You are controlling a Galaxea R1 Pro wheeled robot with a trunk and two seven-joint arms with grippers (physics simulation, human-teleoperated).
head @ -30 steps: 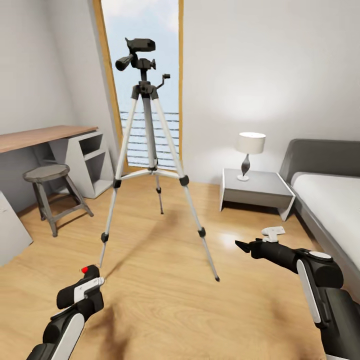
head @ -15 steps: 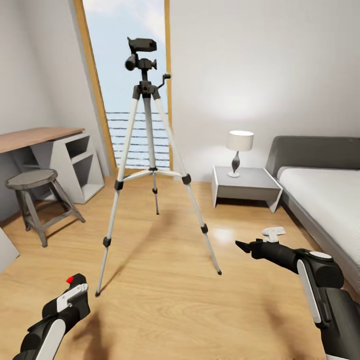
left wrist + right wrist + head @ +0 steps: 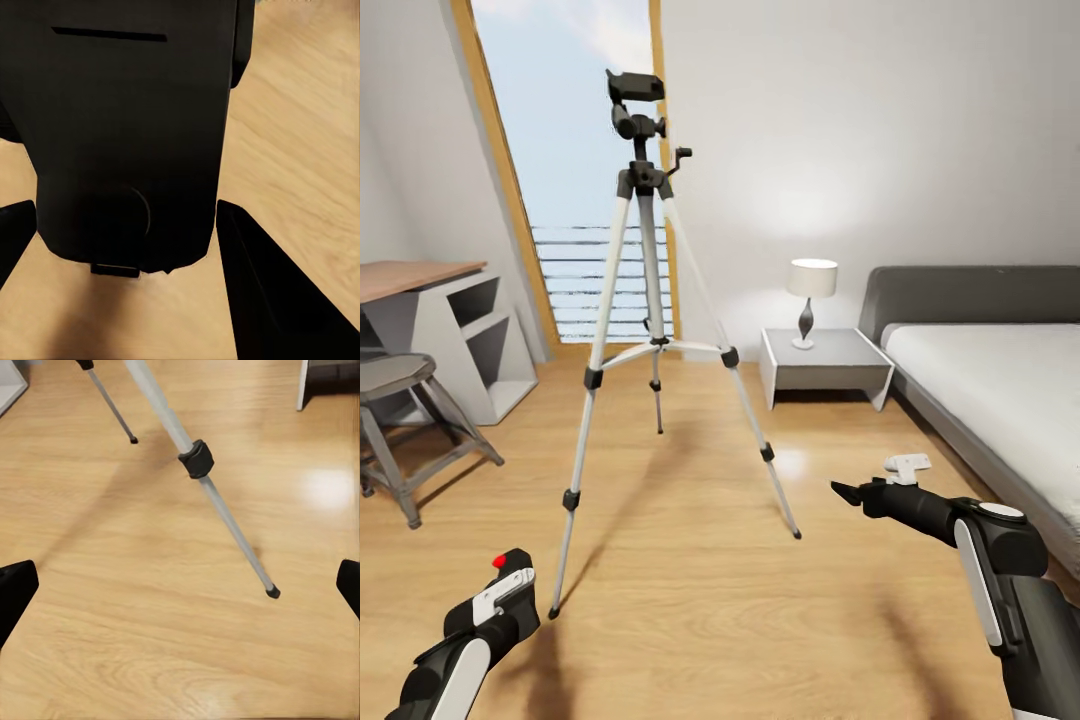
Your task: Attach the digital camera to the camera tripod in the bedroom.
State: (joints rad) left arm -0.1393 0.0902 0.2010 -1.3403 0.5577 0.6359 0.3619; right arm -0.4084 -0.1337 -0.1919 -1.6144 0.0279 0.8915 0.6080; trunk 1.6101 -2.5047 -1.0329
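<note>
The camera tripod [image 3: 650, 330] stands mid-floor, far of both arms. The left gripper [image 3: 127, 247] jaws clamp the digital camera [image 3: 127, 127]; the right gripper [image 3: 180, 585] jaws spread wide.

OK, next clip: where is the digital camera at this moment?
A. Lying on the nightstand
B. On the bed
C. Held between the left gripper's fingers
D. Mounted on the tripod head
C: in the left wrist view the black digital camera sits between the left gripper fingers, while the camera tripod stands apart on the floor.
</note>
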